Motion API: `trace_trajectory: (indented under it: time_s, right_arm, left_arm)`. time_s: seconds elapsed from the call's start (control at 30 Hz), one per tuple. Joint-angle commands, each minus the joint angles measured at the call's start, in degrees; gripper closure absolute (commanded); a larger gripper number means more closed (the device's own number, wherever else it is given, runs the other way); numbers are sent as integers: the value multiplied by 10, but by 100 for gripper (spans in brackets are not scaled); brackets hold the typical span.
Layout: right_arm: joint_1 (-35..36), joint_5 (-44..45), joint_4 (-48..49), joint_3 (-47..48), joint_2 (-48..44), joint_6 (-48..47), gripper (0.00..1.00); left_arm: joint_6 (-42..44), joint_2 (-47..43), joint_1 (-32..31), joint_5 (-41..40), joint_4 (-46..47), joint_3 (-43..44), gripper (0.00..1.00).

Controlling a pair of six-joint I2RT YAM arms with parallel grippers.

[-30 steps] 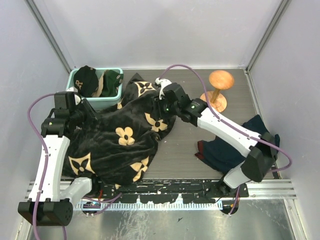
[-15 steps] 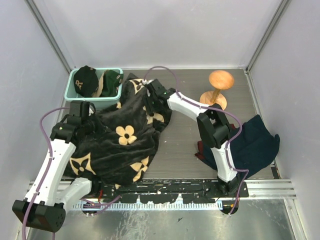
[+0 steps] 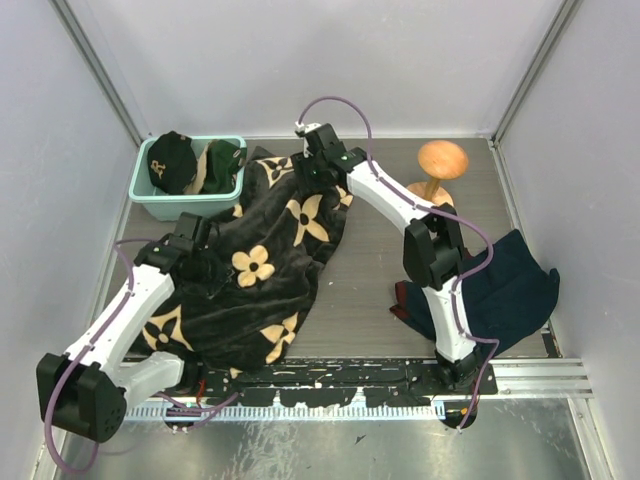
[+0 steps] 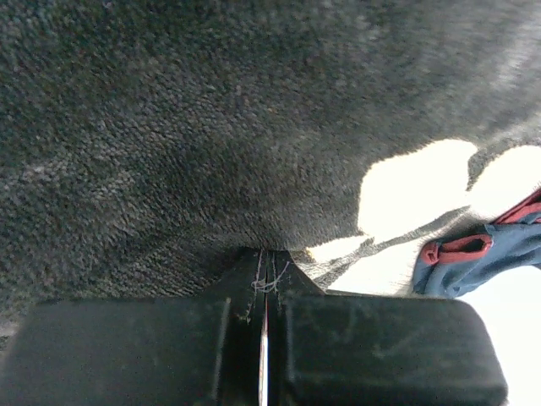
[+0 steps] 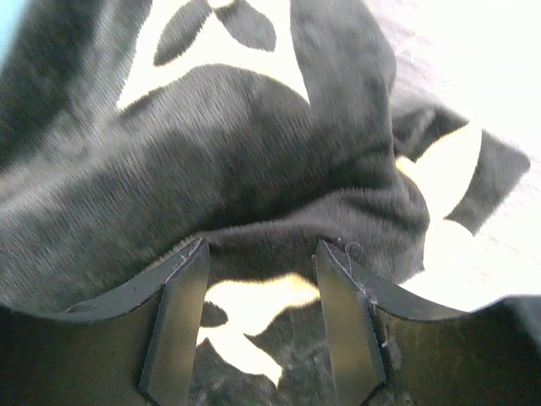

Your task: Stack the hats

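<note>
Since a second ago both of my arms have shifted: my right gripper [image 3: 313, 172] has swung from the right part out to the far edge of the big black plush blanket with tan flower marks [image 3: 250, 312], and my left gripper [image 3: 205, 268] has drawn back from beside the teal plastic bin [image 3: 185, 207] onto the blanket's left half. The blanket's far corner lies about as far back as it did. My left fingers [image 4: 169, 347] have shut and now press together, with a pucker of the blanket's pile and a few loose threads pinched at their tips. My right fingers [image 5: 173, 326] stand apart above the same blanket, with the gap between them empty. The black fabric cap with the tan logo [image 3: 170, 160] and the dark green fabric cap [image 3: 222, 163] sit side by side in the bin at the far left corner, apart from both of my grippers; the blanket's edge lies just beside the bin. A round-topped wooden stand [image 3: 441, 158] is upright at the far right, and a dark navy cloth with a red edge [image 3: 505, 285] lies crumpled near my right arm's base.
</note>
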Motion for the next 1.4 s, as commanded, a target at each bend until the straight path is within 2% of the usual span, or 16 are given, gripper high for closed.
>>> trace_trajectory:
  time_s: [0.0,0.13,0.3,0.37,0.4,0.5,0.63,0.87,1.0,1.17,1.37]
  right_arm:
    - [2,-29,6,120,58,-8,41]
    - [1,-39,16,206,130,-1,42]
    - [-9,-43,53,214,184,25,46]
    - [-11,-47,56,182,190,38,50]
    - [-10,-49,60,158,187,42,56]
    - [-9,-49,69,69,158,50,81]
    - [-7,-43,74,-78,83,46,88]
    - [29,-55,86,-273,-27,51,90]
    - [95,-63,85,-340,-56,74,90]
    - [178,-91,95,-351,-55,129,90]
    - [219,-142,100,-284,-34,164,90]
  left_arm:
    - [-39,26,-2,13,13,-21,98]
    - [-48,70,-1,11,16,-14,99]
    - [-38,127,12,-12,28,14,99]
    - [-23,161,21,-16,28,31,99]
    - [-14,175,26,-21,27,42,99]
    - [28,218,45,-41,26,75,99]
    - [95,270,85,-69,29,119,99]
    - [168,369,144,-79,41,185,99]
    - [223,410,158,-120,30,256,99]
    - [279,458,174,-166,6,344,99]
    - [299,434,229,-150,8,340,99]
